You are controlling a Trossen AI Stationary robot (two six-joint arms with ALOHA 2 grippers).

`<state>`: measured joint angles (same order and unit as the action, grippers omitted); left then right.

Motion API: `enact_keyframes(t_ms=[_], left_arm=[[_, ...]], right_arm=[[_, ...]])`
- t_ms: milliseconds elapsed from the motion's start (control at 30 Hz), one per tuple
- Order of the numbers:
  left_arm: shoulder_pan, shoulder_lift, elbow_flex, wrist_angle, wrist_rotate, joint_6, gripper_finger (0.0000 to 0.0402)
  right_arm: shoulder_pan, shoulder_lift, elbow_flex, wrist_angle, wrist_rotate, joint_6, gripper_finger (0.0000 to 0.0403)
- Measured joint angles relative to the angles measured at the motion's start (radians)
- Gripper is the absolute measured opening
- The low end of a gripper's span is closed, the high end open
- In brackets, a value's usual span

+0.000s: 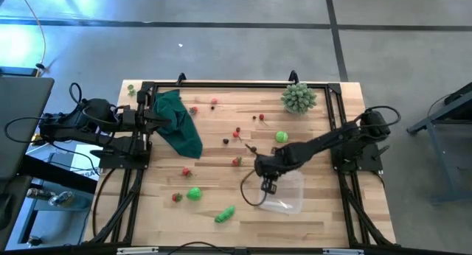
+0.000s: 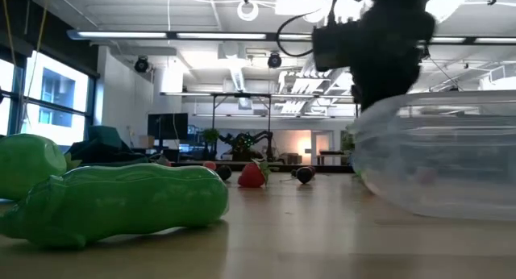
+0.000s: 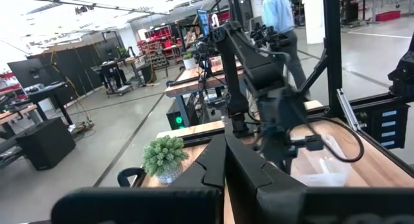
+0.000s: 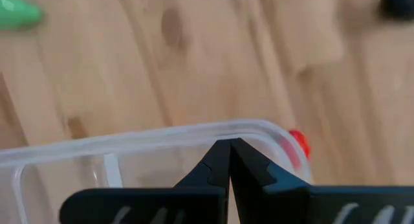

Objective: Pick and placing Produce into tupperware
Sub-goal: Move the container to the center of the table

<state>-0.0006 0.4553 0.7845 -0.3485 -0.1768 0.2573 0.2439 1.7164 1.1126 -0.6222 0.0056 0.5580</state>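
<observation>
Now right hand [image 1: 269,186] pressed together above tupperware [image 1: 286,197]; contents unclear.

Grey concrete floor [image 1: 236,49] around the wooden tabletop [image 1: 317,218]. Open workshop behind: white ceiling with strip lights [image 2: 201,35], windows [image 2: 56,97] at 9 o'clock, dark workbenches [image 3: 45,143].
</observation>
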Motion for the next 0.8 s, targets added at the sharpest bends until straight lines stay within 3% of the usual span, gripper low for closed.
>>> enact_keyframes(t_ms=[433, 800], left_arm=[[0.000, 0.000, 0.000, 0.000, 0.000, 0.000, 0.0001], [0.000, 0.000, 0.000, 0.000, 0.000, 0.000, 0.0001]], right_arm=[[-0.245, 0.000, 0.000, 0.080, -0.086, -0.260, 0.0000], [-0.291, 0.000, 0.000, 0.212, -0.115, -0.351, 0.0000]])
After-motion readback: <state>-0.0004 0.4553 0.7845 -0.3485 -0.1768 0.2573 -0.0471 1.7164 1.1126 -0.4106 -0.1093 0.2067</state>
